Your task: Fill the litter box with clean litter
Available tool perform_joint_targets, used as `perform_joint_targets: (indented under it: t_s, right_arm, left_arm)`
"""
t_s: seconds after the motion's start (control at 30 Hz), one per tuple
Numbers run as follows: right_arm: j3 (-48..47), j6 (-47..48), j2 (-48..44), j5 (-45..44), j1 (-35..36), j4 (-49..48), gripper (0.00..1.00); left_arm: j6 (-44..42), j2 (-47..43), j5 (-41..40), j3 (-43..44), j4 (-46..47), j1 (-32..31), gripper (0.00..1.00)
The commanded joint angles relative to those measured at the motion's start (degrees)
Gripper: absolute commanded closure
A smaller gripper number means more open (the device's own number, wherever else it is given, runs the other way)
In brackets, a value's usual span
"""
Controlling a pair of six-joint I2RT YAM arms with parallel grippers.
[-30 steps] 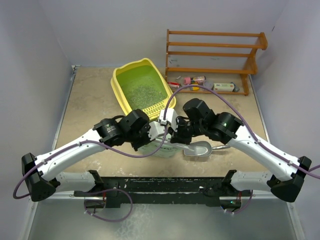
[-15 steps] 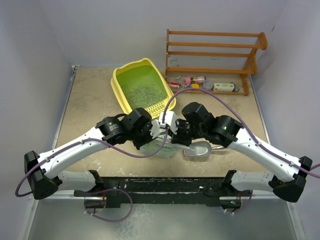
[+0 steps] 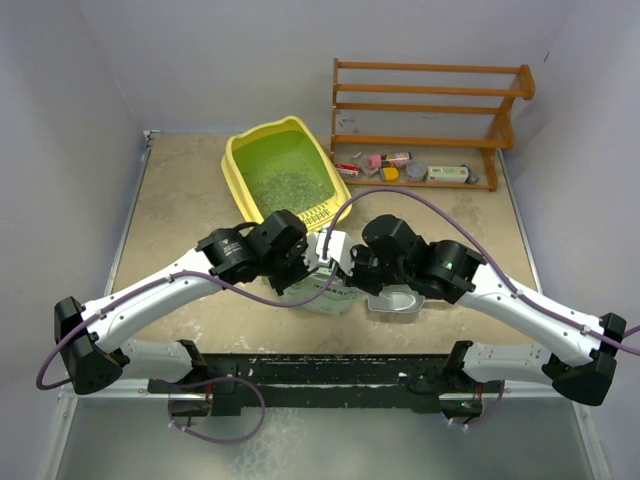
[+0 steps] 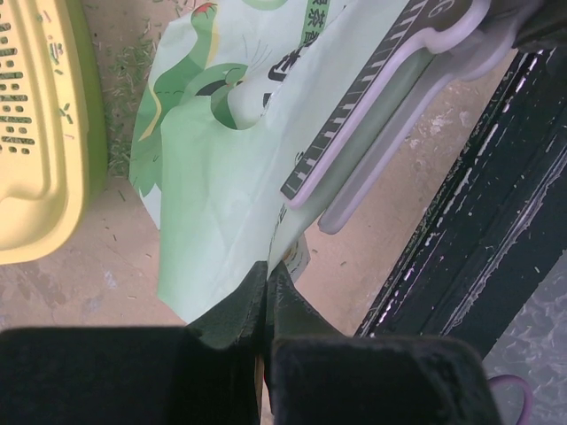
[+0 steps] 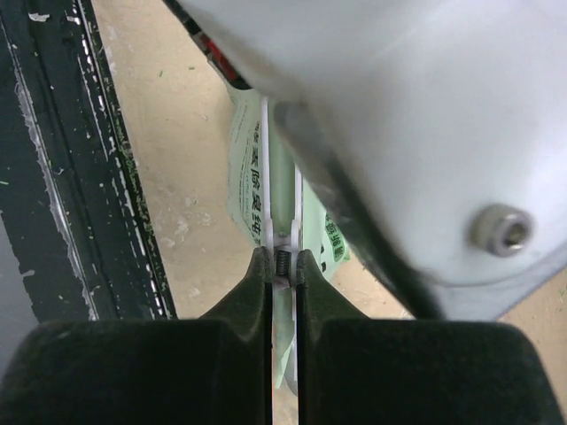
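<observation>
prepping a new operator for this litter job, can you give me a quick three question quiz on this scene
1. True or false: the litter box already holds some litter.
2. The left end effector is shut on: A the litter bag, B the metal scoop, C the wooden rack.
3. Fill in: the right end effector pinches the bag's ___.
Key: 1 true; 2 A; 3 clip.

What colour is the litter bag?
The bag is pale green with dark print; clearest in left wrist view.
</observation>
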State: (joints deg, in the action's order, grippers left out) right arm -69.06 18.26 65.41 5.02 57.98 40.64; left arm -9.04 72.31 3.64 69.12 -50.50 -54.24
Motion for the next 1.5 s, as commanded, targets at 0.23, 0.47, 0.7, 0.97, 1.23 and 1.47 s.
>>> perform_joint_targets:
  t_s: [0.23, 0.47, 0.7, 0.97, 1.23, 1.47]
  right_arm:
    - [5.39, 3.22, 2.88, -0.41, 0.38, -2.01, 1.0]
    - [5.02, 3.21, 5.24, 3.24, 0.34, -0.09, 1.0]
    - [7.12, 2.27, 5.85, 3.76, 0.38, -1.66, 1.0]
    - [8.79, 1.34, 7.01, 0.82, 0.38, -3.56, 1.0]
    - [8.55, -0.87, 6.68, -2.94, 0.38, -3.57, 0.75]
    - [8.46, -5.48, 0.03, -5.32, 0.38, -3.76, 0.51]
  left_arm:
    - [3.31, -3.57, 4.25, 5.5, 12.99, 0.19, 1.0]
    - [3.41, -3.83, 4.62, 6.04, 12.97, 0.21, 1.0]
    - [3.43, -4.47, 4.8, 6.55, 13.1, 0.19, 1.0]
    - [3.52, -4.49, 4.72, 6.64, 12.72, 0.21, 1.0]
    - [4.46, -5.36, 4.09, 5.56, 13.29, 0.2, 0.93]
    - [6.21, -8.59, 1.49, 2.63, 15.7, 0.23, 0.23]
